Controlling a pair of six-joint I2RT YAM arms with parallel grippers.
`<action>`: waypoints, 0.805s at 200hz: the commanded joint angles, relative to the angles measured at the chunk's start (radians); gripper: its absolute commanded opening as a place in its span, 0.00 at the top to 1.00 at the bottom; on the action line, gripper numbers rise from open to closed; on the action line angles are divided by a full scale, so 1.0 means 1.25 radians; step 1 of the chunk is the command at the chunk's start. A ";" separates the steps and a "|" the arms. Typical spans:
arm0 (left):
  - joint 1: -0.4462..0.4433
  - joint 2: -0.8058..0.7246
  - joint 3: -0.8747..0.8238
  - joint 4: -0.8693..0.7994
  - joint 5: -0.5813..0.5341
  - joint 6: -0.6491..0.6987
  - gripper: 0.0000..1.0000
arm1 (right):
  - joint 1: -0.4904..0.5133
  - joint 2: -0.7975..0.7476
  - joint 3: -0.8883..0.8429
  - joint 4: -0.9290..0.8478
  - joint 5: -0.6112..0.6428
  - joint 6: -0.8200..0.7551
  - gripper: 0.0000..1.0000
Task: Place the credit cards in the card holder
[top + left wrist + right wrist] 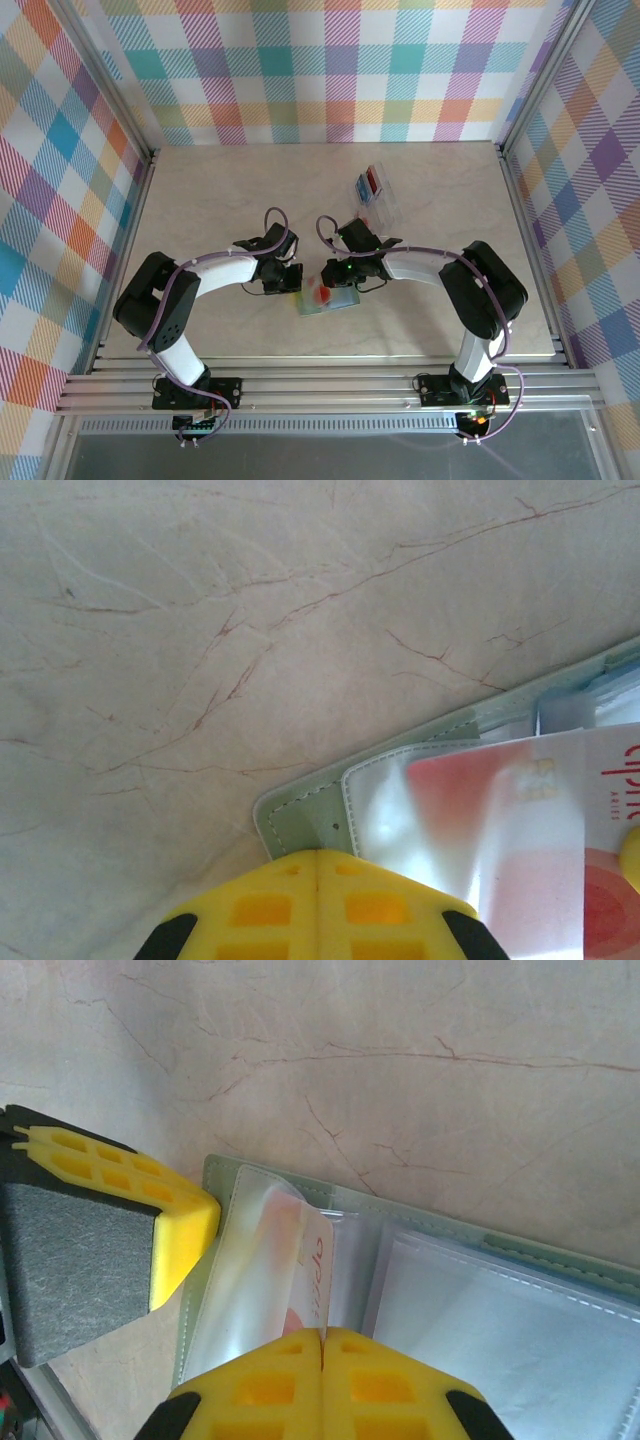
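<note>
The sage-green card holder (345, 301) lies open on the table between the two arms, its clear pockets up (225, 1175). A pale credit card (315, 1260) with an orange-red round mark lies at a slant, its far end inside a clear pocket (540, 820). My right gripper (322, 1335) is shut on that card's near edge (322, 295). My left gripper (318, 858) is shut, nothing between its fingers, with its tips resting on the holder's corner (300, 825). From the right wrist, the left gripper's yellow fingers (180, 1230) touch the holder's left edge.
A clear plastic rack (378, 195) stands behind the right gripper, with a red card (373, 180) and a blue card (364, 190) in it. Checked walls enclose the marbled tabletop (230, 200) on three sides.
</note>
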 commanded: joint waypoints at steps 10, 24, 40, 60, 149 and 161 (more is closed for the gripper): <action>-0.003 0.047 -0.009 0.019 -0.026 0.009 1.00 | 0.002 0.028 -0.018 0.071 0.010 0.021 1.00; -0.003 0.048 -0.009 0.019 -0.025 0.009 1.00 | 0.002 0.029 -0.022 0.079 0.009 0.028 1.00; -0.003 0.045 -0.013 0.022 -0.021 0.006 1.00 | 0.003 0.033 -0.025 0.093 -0.005 0.040 1.00; -0.003 0.039 -0.016 0.024 -0.018 0.004 1.00 | 0.005 0.043 -0.030 0.110 -0.025 0.055 1.00; -0.003 0.011 -0.021 0.022 -0.014 0.002 1.00 | 0.022 0.038 -0.047 0.105 -0.081 0.053 0.91; -0.002 -0.006 -0.023 0.019 -0.012 0.001 1.00 | 0.025 0.033 -0.046 0.084 -0.054 0.048 0.90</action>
